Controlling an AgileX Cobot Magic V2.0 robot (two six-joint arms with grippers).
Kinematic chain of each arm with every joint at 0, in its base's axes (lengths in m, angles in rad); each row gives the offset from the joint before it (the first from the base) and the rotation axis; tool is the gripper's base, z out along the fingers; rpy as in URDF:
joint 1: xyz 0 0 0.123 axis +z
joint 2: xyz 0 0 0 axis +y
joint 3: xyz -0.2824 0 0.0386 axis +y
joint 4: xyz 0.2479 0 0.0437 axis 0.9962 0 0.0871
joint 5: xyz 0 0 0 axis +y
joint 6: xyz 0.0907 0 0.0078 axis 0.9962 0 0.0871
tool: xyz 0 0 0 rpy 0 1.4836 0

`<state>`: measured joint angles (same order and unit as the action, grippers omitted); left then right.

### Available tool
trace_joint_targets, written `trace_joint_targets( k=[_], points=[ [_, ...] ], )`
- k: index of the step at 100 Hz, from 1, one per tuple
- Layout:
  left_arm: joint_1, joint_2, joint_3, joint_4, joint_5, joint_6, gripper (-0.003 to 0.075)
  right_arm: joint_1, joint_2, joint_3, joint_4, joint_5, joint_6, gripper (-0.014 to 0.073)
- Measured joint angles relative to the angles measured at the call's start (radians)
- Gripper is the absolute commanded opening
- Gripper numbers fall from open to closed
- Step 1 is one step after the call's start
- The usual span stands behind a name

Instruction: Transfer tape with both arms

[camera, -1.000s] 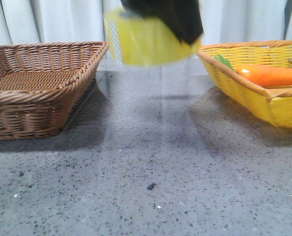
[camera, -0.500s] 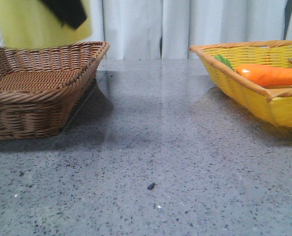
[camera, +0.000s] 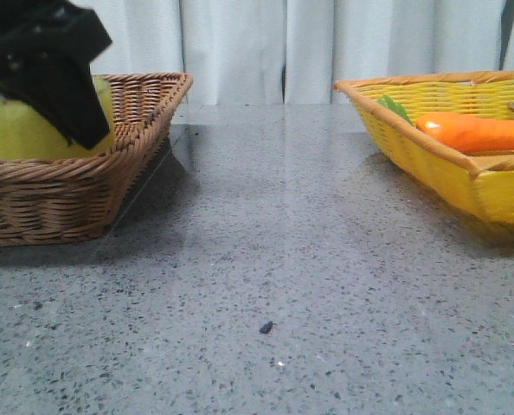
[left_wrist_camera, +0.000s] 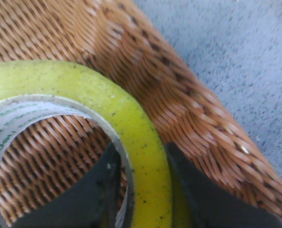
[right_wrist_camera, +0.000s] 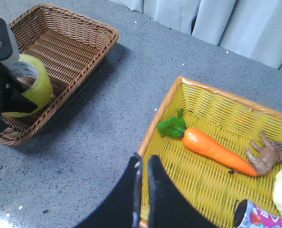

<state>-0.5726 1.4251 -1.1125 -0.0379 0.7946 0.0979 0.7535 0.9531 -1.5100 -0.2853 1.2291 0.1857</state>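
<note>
- Over the past second the tape (camera: 15,128) was carried leftward from mid-table height and lowered into the brown wicker basket (camera: 144,112).
- The left gripper (left_wrist_camera: 137,164) is seen clamped on the roll's wall, one finger inside the core, one outside.
- The right gripper (right_wrist_camera: 143,168) is held nearly closed and empty above the yellow basket (right_wrist_camera: 188,88).
- Judgement: tape placed in the brown basket; only release remains.

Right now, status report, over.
Left gripper shut on tape, inside brown basket. Right gripper shut, empty, over yellow basket edge. Nothing in the way.
</note>
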Motion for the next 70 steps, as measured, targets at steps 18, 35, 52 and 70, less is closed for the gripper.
trace_joint_targets(
  k=[18, 35, 52, 70],
  points=[
    [0.0, 0.025, 0.0, -0.014, -0.011, 0.0, 0.0219, 0.0, 0.0, 0.0, 0.003, 0.0, 0.0, -0.0074],
    [0.006, 0.025, 0.0, -0.012, -0.023, 0.0, 0.0262, 0.0, 0.0, 0.0, 0.003, 0.0, 0.0, -0.0074],
    [0.013, -0.002, 0.0, -0.012, -0.023, 0.0, 0.0261, 0.0, -0.04, 0.059, -0.004, -0.027, 0.005, -0.0074],
    [0.013, -0.13, 0.0, -0.02, -0.032, 0.0, 0.0127, 0.0, -0.173, 0.258, -0.052, -0.141, 0.038, -0.0074]
  ],
)
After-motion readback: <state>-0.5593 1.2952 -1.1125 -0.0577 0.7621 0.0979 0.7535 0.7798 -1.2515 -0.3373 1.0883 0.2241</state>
